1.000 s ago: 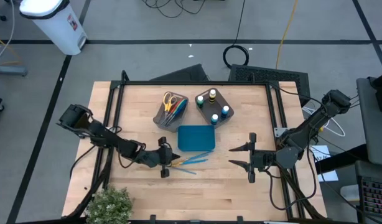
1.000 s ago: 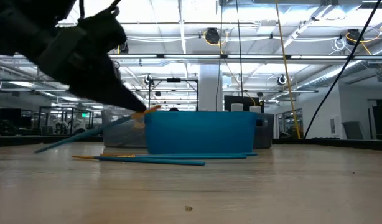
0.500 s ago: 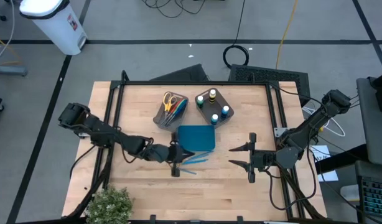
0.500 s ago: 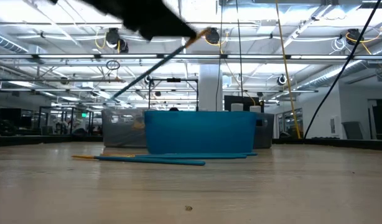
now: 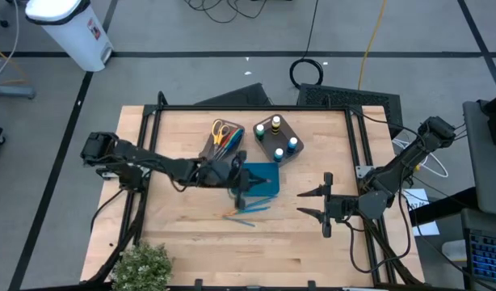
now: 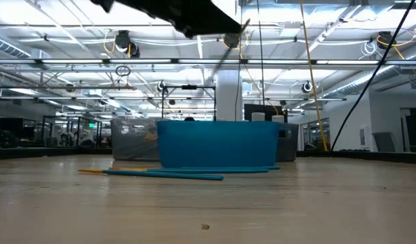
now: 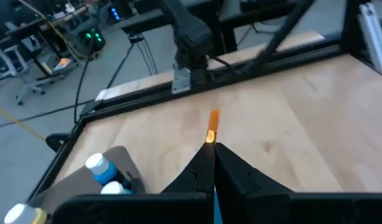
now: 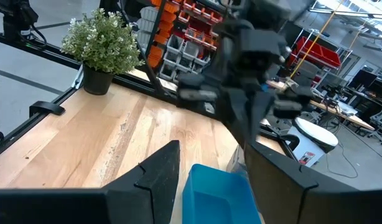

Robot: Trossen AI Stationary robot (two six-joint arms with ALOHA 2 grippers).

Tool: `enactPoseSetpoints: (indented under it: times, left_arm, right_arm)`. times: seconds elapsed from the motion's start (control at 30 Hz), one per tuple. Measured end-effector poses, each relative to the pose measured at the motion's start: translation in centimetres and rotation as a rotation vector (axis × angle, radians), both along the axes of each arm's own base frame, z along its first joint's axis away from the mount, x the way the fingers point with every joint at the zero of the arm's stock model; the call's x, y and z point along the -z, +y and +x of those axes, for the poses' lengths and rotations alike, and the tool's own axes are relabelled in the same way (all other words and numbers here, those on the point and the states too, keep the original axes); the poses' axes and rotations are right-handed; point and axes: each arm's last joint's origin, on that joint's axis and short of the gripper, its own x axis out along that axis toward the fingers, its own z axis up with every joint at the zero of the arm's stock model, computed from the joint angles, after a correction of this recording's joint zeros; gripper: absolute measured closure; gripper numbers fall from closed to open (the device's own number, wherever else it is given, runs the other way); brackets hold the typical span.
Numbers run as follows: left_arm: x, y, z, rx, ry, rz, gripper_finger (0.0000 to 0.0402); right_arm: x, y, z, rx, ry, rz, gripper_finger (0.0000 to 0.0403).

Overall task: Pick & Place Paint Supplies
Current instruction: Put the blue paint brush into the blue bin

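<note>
The wooden table (image 5: 183, 234) fills the middle of the high view, with a potted plant (image 5: 140, 267) at its seven-o'clock corner. Both dark arms come next in size: the left arm reaches from nine o'clock toward the centre, and its left gripper (image 5: 241, 183) hangs over the nine-o'clock edge of the teal tray (image 5: 264, 178), fingers pressed together on a thin brush (image 7: 211, 127) whose orange end sticks out past the fingertips in the left wrist view. The right gripper (image 5: 326, 202) waits near four o'clock, level with the tray and well apart from it, its fingers spread with nothing between them. Two grey-brown bins sit toward twelve o'clock: one bin (image 5: 209, 153) holds scissors (image 5: 220, 131) with yellow handles among tools with other coloured handles, the other bin (image 5: 282, 153) holds small paint bottles (image 5: 275, 124) with white caps and yellow, green and blue bodies. On the bare wood at about six o'clock of the tray lie three more blue brushes (image 5: 250, 210), close together, one with an orange tip. Labels on the bottles are too small to read, and a white bin (image 5: 74, 31) off the table at eleven o'clock seems to carry a small red sticker, its wording illegible.
</note>
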Motion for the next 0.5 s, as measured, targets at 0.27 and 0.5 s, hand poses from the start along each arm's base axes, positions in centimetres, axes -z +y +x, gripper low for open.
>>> enactPoseSetpoints:
  times: [0.27,0.5]
  left_arm:
    - [3.5,2.1,2.0,-0.010,0.052,-0.028,0.0399]
    - [5.1,2.9,2.4,-0.061,0.112,-0.073,0.0399]
  right_arm:
    - [0.0,0.0,0.0,0.000,0.003,0.000,0.0232]
    - [0.0,0.0,0.0,0.000,0.005,-0.003,0.0232]
